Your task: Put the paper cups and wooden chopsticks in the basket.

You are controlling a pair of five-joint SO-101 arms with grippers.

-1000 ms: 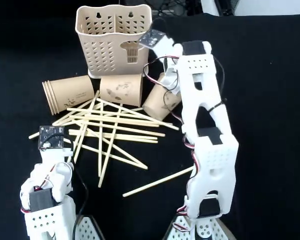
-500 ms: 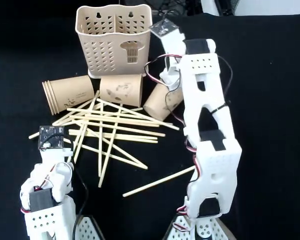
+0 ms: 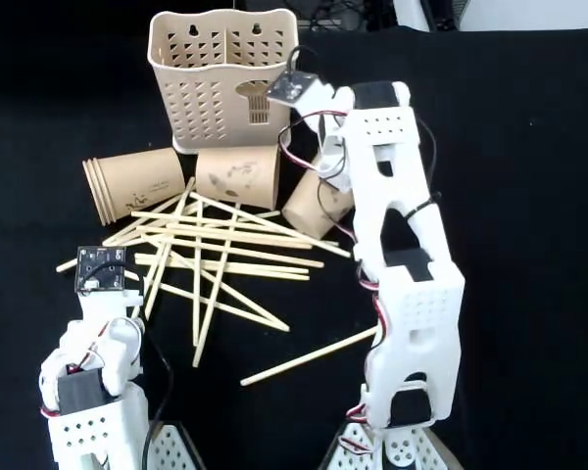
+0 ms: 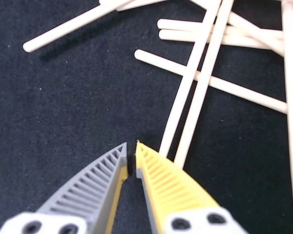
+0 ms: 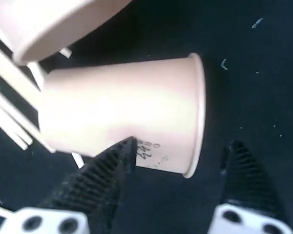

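A beige perforated basket (image 3: 220,78) stands upright at the back of the black table. In front of it lie a stack of paper cups (image 3: 137,183), a single cup (image 3: 237,176) and a third cup (image 3: 312,208) on its side. Wooden chopsticks (image 3: 216,257) are scattered in a pile, with one stray chopstick (image 3: 309,355) nearer the front. My right gripper (image 5: 180,151) hangs open just over the third cup (image 5: 122,117), one finger over its side and the other past its rim. My left gripper (image 4: 132,148) is shut and empty, just beside two chopsticks (image 4: 190,97).
The right arm (image 3: 407,294) stretches from the front edge to the basket's right corner. At the front left sits the left arm (image 3: 88,392). The black table (image 3: 529,196) is bare on the right. A second cup (image 5: 53,19) lies close to the left of the third one.
The right arm's wrist swung up and back toward the basket's right rim, then came down again to the left over the third cup. The left arm kept still.
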